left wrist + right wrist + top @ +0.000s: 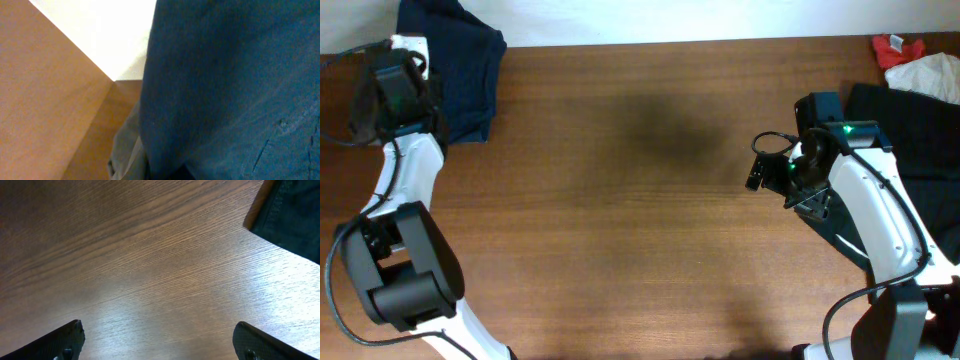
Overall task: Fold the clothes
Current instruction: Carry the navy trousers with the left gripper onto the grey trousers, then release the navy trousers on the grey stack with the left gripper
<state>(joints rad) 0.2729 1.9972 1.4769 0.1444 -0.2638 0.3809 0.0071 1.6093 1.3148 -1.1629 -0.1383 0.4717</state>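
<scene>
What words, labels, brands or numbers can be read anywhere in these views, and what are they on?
None can be read in any view.
The navy garment is plain, with no tag showing.
The wooden table shows only grain.
The green light on the right arm is a lamp, not a sign.

Clothes (pixel 470 65) cropped at top edge

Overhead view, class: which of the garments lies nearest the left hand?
The navy garment at the far-left corner, beside the left hand; the black garment, white cloth and red cloth lie far right.
</scene>
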